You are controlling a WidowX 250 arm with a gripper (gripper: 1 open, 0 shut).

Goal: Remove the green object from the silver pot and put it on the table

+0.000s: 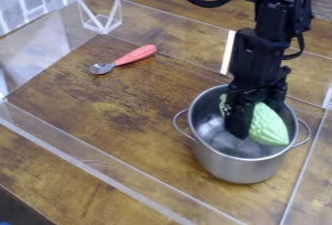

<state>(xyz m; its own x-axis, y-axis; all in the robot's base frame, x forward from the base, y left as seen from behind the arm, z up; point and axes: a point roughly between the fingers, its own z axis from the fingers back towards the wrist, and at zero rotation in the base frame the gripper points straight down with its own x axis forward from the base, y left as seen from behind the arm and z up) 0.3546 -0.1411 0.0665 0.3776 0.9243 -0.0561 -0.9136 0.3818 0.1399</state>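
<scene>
The silver pot [212, 153] stands on the wooden table [104, 112] at the right. My gripper [255, 122] points straight down into it, its black fingers [240, 124] closed around the green object [271, 126]. The light green, bumpy vegetable is tilted up on end inside the pot, with its upper part level with the rim. The lower part of the fingers and the pot's floor beneath them are partly hidden.
A spoon with a red handle [126, 57] lies on the table to the left of the pot. A clear acrylic stand [100, 16] sits at the back left. Clear acrylic walls [78, 151] edge the tabletop on the front and left.
</scene>
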